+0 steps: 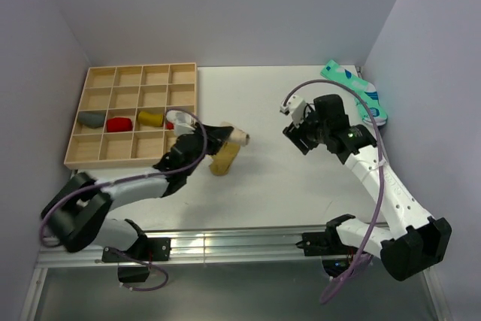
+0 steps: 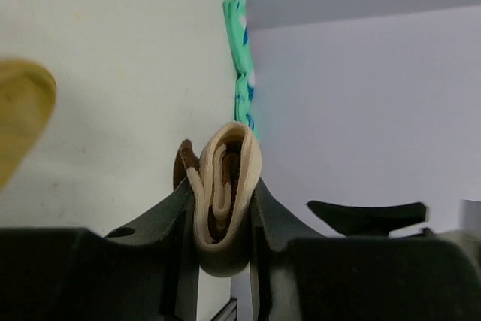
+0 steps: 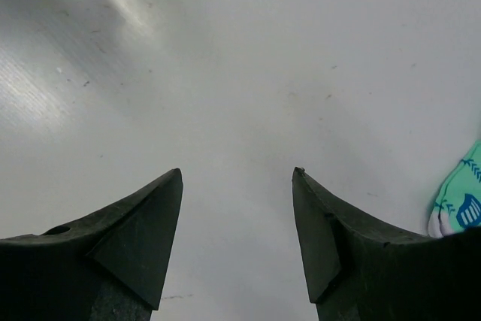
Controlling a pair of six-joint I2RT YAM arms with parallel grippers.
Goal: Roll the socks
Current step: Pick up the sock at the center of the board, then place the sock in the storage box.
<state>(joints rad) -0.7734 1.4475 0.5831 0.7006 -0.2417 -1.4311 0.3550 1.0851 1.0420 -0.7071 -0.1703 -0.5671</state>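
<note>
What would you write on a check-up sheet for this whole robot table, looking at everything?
Surface: white tabletop, a few faint scuffs.
Job's things: rolled beige fabric sock with brown bands, pinched in the left claw. A mustard-yellow fabric sock lies loose on the tabletop beside that claw. Green patterned fabric socks lie by the far right wall.
Clutter: wooden grid tray at the far left, holding a grey bundle, a red bundle and a mustard bundle.
Claws: left claw shut on the beige sock. The right claw is open and empty, over bare tabletop.
Cables: a purple cable loops along each arm.
Surroundings: plain pale walls on three sides, metal rail at the near edge.
</note>
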